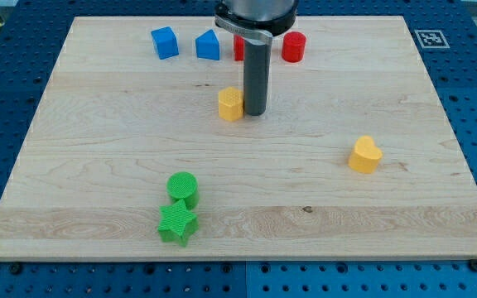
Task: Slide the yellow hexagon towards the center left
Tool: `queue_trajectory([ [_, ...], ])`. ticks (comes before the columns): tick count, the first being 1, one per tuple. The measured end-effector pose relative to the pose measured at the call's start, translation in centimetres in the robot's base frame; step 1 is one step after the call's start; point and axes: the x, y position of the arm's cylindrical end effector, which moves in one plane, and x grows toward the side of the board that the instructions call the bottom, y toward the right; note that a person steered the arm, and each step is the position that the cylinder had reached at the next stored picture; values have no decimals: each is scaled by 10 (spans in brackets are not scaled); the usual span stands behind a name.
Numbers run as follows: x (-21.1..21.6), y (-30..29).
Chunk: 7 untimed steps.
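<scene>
The yellow hexagon (231,104) sits on the wooden board (98,165), a little above the board's middle. My tip (255,112) is down on the board right against the hexagon's right side. The rod rises from there toward the view's top and hides part of a red block (238,48) behind it.
A blue cube (164,42), a blue pointed block (208,45) and a red cylinder (294,47) line the view's top. A yellow heart (364,155) lies at the right. A green cylinder (183,188) and a green star (178,223) touch at the bottom left of centre.
</scene>
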Motion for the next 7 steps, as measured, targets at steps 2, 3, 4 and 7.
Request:
queue_trajectory([
  [2, -1, -58],
  [3, -29, -45],
  [4, -37, -51],
  [7, 0, -101],
])
